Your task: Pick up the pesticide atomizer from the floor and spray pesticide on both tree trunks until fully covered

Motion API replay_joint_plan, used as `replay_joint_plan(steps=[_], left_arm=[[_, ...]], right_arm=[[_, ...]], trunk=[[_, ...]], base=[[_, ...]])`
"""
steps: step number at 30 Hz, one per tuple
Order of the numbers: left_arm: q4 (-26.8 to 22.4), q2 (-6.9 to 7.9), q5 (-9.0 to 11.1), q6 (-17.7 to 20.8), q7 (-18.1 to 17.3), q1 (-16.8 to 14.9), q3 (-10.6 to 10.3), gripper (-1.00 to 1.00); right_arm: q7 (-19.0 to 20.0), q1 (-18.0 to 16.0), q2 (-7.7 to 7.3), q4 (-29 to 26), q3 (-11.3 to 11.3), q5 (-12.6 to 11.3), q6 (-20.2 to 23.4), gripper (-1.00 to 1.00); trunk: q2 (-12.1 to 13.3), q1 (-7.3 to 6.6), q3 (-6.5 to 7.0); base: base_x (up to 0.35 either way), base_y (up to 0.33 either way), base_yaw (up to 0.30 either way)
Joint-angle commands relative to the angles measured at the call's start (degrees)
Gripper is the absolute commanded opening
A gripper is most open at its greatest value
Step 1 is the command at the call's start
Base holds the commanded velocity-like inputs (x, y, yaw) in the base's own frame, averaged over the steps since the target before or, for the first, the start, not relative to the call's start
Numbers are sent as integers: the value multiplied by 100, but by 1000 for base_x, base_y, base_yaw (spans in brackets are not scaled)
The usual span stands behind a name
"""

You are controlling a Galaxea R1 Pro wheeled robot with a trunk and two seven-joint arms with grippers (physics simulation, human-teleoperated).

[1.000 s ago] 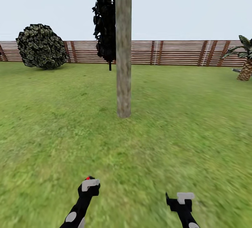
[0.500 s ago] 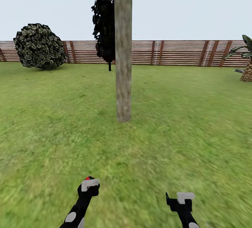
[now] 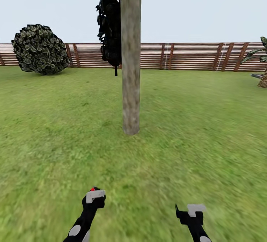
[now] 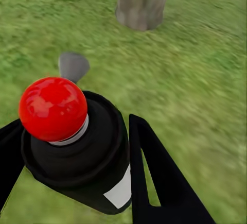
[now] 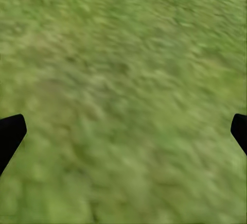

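Observation:
One tree trunk (image 3: 131, 67), grey-brown and mottled, rises straight from the grass floor (image 3: 193, 130) ahead of me; its base also shows in the left wrist view (image 4: 141, 0). My left gripper (image 3: 94, 200) is low in the head view, shut on the pesticide atomizer (image 3: 92, 189). In the left wrist view the atomizer (image 4: 77, 152) is a black bottle with a red ball top, a white label and a grey trigger piece, and the left gripper (image 4: 82, 175) clasps it from both sides. My right gripper (image 3: 185, 212) is open over bare grass, and the right wrist view (image 5: 123, 131) shows nothing between its fingers.
A brown slatted fence (image 3: 185, 54) closes the lawn at the back. A round bush (image 3: 40, 49) stands at the back left, a dark conifer (image 3: 110, 23) behind the trunk, and a palm (image 3: 262, 71) at the far right edge. Open grass lies on both sides of the trunk.
The whole view has shifted: the camera has come closer to the trunk, whose base now sits lower and looks larger. Both arms keep the same pose and the atomizer stays held.

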Motion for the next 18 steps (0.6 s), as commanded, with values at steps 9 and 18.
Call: replay_joint_plan(steps=[9,18], left_arm=[[3,-3,42,-37,-36,-3,21,-100],[-106,-3,35,8,-49,-3,346,-100]], right_arm=[[-39,-5,0,11,-19,61,-17,100],[-105,-5,-8,7,-25,44,-27,100]], trunk=[[-2,3,-5],[-2,3,-5]], base=[[185,67,0],[4,1,0]])
